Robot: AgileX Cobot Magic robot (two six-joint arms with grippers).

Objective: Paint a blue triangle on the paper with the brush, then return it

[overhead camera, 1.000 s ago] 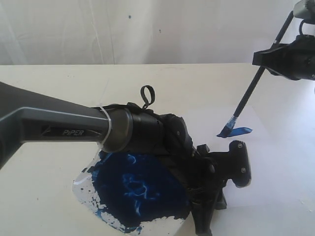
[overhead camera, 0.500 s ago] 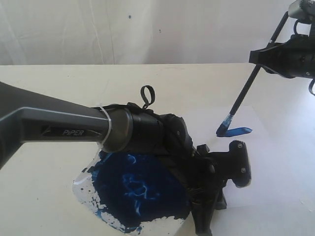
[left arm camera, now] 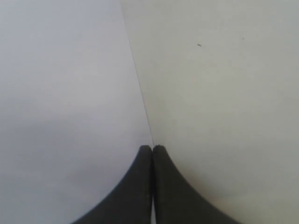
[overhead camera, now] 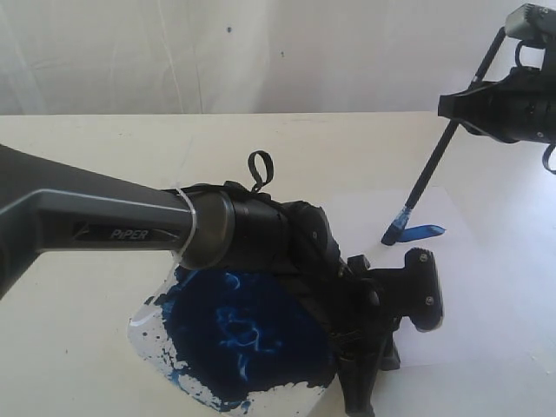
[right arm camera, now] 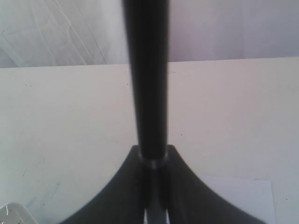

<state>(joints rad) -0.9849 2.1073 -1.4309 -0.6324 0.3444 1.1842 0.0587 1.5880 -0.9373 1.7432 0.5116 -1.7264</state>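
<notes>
Clamping the long thin black-handled paintbrush (overhead camera: 432, 169) in my right claw (overhead camera: 458, 109), I am holding it tilted, its blue-stained bristles (overhead camera: 395, 233) appearing to touch the plain white rectangular sheet of paper (overhead camera: 486, 295). That sheet is lying toward the right edge of the cream table (overhead camera: 104, 148). Of the blue triangle, only one short bright blue stroke (overhead camera: 423, 232) is showing, running from the bristles toward the right edge, close to the paper's far edge.

The exterior camera is the only one giving me the bristles and the stroke. My right wrist camera is showing just the thick dark handle (right arm camera: 147, 93) rising out between my two closed fingers (right arm camera: 152, 156), with a corner of the paper (right arm camera: 238, 200) beyond them.

My left claw (left arm camera: 153, 149) is lying low over the paper's near left corner. The exterior view is not telling me how its jaws are standing. My left wrist camera is settling it: the two black fingertips are pressing together with nothing between them, right where the paper's edge (left arm camera: 140, 102) is meeting the bare table (left arm camera: 224, 93).

Sitting at the table's near edge, partly under my left arm, the clear plastic tray (overhead camera: 143, 323) is holding a wide dark-blue paint puddle (overhead camera: 234, 330) with paler swirls, and specks of blue are dotting its rim.
</notes>
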